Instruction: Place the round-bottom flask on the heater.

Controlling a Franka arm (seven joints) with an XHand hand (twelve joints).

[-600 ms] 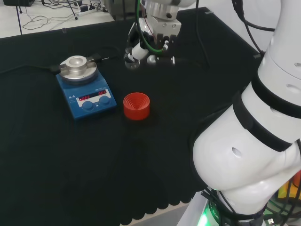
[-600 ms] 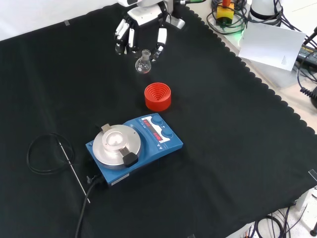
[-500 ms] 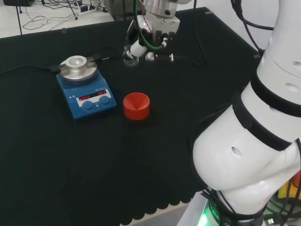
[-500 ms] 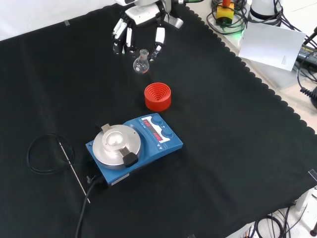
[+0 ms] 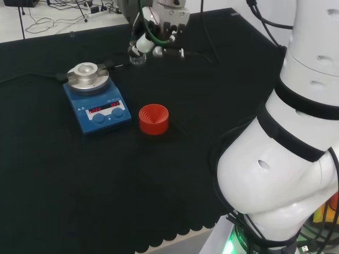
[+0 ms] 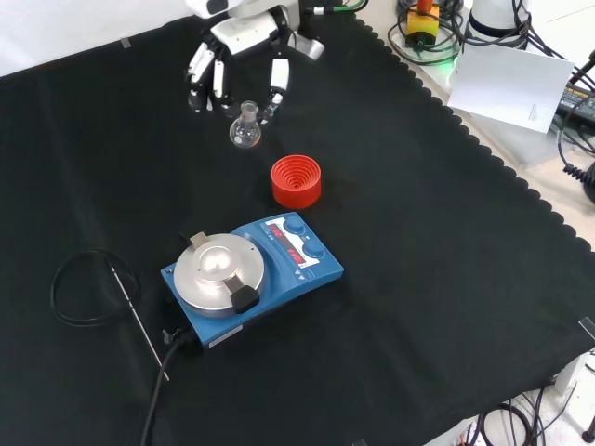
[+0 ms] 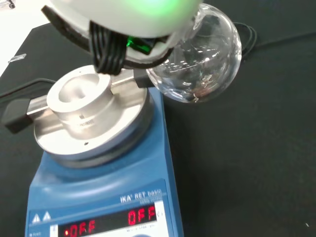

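A clear round-bottom flask hangs upright above the cloth, its neck pinched by the curled fingers of my hand. In the head view the hand and flask are above and to the right of the blue heater, beyond its far right corner. The heater carries a round metal block with nothing on it. In the wrist view the flask's bulb hangs close beside the metal block, not over its hollow. A red ribbed stand stands bare between flask and heater.
A coiled black cable and a thin rod lie left of the heater in the front view. The arm's white links take up the head view's right. The cloth's scalloped edge runs along the front view's right.
The hand has carried the flask to the left in both views, nearer the heater's far side. Heater and red stand have not moved.
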